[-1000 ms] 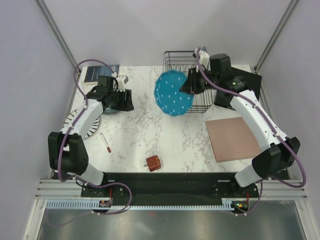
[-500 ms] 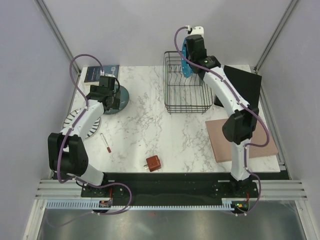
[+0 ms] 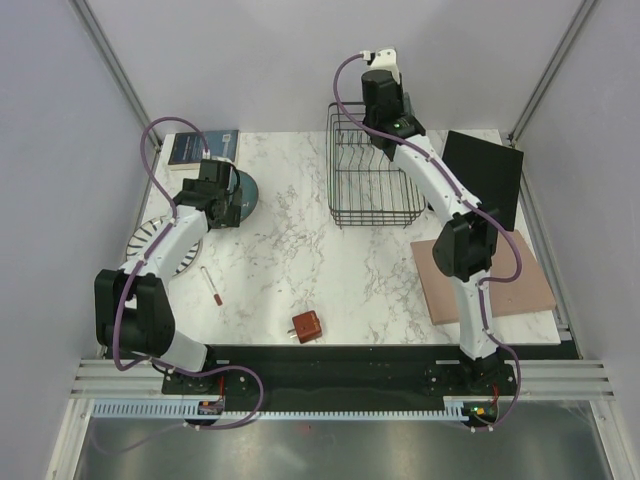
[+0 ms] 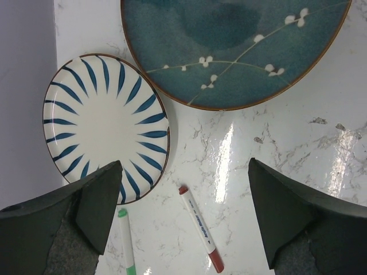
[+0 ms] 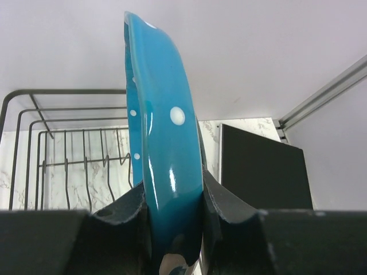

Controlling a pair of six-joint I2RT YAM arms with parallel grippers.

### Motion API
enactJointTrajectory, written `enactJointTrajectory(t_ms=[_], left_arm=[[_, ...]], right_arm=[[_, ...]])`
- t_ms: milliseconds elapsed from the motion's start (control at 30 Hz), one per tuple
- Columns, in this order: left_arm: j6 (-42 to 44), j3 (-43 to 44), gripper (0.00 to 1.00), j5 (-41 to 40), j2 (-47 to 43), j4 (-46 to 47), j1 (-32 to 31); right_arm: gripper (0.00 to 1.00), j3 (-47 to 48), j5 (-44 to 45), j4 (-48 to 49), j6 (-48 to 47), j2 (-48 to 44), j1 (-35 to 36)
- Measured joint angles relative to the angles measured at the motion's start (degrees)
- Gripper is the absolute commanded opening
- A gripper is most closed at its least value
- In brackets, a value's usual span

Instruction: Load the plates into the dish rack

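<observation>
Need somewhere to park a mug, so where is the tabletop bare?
Bare marble runs between the teal plate and the rack, widening toward the near edge between the pen and the pink board, broken only by the brown block. The left side is crowded: striped plate, teal plate, pen, book. Board and panel fill the right.

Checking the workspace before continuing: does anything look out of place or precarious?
The striped plate appears to slightly overhang the left edge of the table. A red marker and a green marker lie loose beside it. Nothing looks spilled or broken.
</observation>
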Motion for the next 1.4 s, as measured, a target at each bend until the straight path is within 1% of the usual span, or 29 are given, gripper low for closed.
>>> enactJointTrajectory(t_ms=[300, 700, 1167, 1400], left_arm=[[-0.63, 0.0, 0.96, 1.16, 0.02, 0.09, 0.0], [-0.76, 0.0, 0.96, 1.53, 0.79, 0.15, -0.02], [-0.81, 0.0, 0.96, 2.6, 2.86, 0.24, -0.02], [-0.81, 0.0, 0.96, 2.64, 2.91, 0.26, -0.02]], right_arm=[[0.0, 0.02, 2.82, 3.67, -4.61, 1.79, 0.2], [0.0, -0.04, 3.15, 3.91, -7.74, 6.23, 0.04], [0.0, -1.33, 4.37, 5.55, -8.22, 6.75, -1.79], [0.0, -1.33, 4.09, 6.78, -7.87, 8.61, -2.32]])
